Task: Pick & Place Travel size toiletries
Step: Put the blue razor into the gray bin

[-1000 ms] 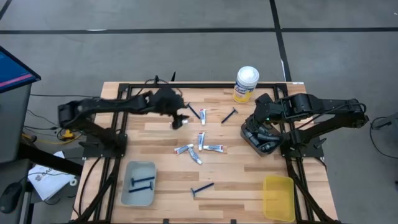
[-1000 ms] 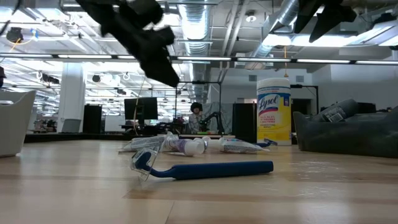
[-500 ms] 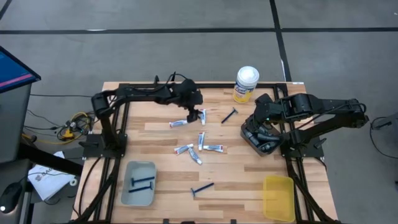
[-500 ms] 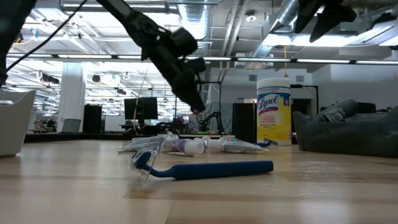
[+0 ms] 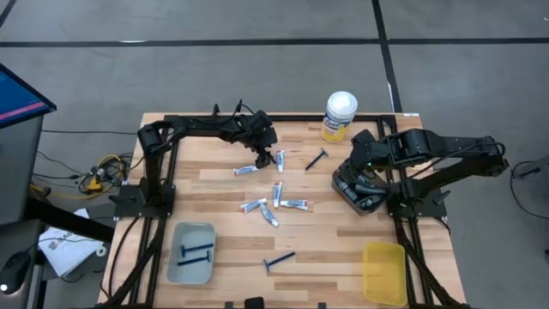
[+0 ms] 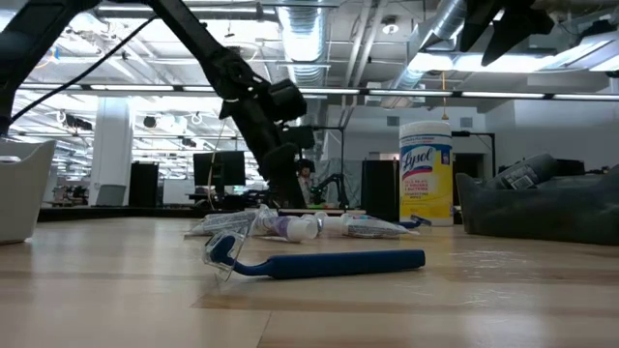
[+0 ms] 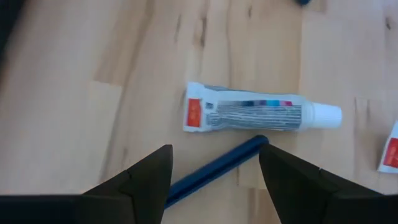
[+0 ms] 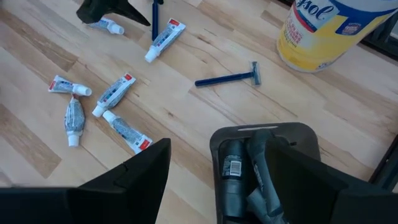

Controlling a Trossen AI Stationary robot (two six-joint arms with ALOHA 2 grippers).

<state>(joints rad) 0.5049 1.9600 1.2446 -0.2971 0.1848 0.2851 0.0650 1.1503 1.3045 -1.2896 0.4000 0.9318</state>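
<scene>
Sorting looks only partly done from where I stand. Starting at the left, the grey tray (image 5: 192, 254) near the front edge already has two dark-blue razors (image 5: 196, 251) in it. One more razor (image 5: 279, 260) lies loose on the tabletop (image 5: 223, 202) between that tray and the yellow tray (image 5: 383, 271), which seems to hold nothing yet.

Further back, the left gripper (image 5: 263, 154) is down low over the far-middle boards, jaws spread wide and gripping nothing. In its wrist view they straddle the handle of a blue razor (image 7: 214, 169), with a small white tube (image 7: 261, 115) just beyond. I'd guess that razor is the next pick.

In the middle a cluster of tubes (image 5: 275, 204) is scattered, untouched, and another razor (image 5: 316, 159) lies near the yellow canister (image 5: 340, 116).

On the right, the right gripper (image 5: 362, 163) waits above the dark tray (image 5: 360, 193), jaws apart and empty. That tray holds some dark grey containers (image 8: 239, 171). Most of the small items are still out on the wood.
</scene>
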